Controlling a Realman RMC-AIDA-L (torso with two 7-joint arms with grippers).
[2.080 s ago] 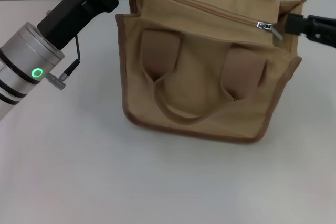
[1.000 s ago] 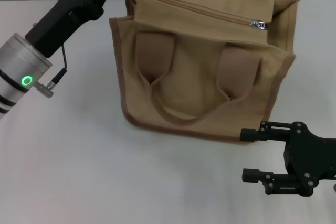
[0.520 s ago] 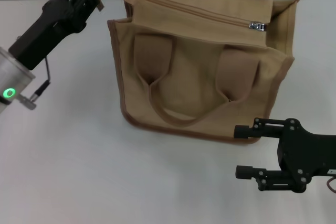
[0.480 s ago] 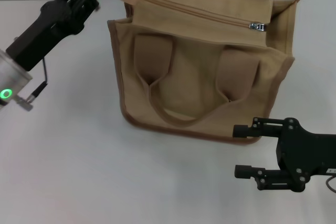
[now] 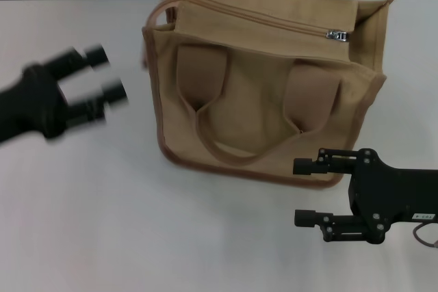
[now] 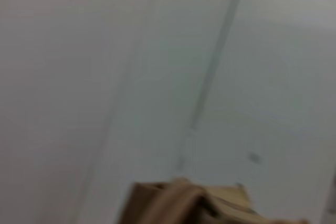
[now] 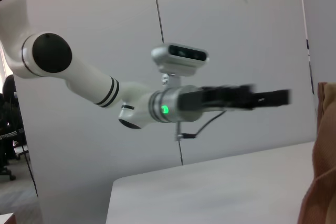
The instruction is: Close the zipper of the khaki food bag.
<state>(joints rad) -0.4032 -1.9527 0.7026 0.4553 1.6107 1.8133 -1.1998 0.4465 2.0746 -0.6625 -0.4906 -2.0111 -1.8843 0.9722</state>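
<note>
Canvas is what you see: the boxy khaki food bag (image 5: pixel 260 94) stands on the white table (image 5: pixel 102 223). Its zipper (image 5: pixel 274 21) has a shiny metal pull near your right. Your left gripper (image 5: pixel 102 90) and right gripper (image 5: pixel 301 193) hold nothing, fingers spread.

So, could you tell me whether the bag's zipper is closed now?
Closed: the zipper runs shut, its pull at the khaki food bag's right end.

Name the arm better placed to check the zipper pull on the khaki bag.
Right, probably. The pull sits at the bag's right end; the right gripper hangs open below that corner, the left gripper off left.
</note>
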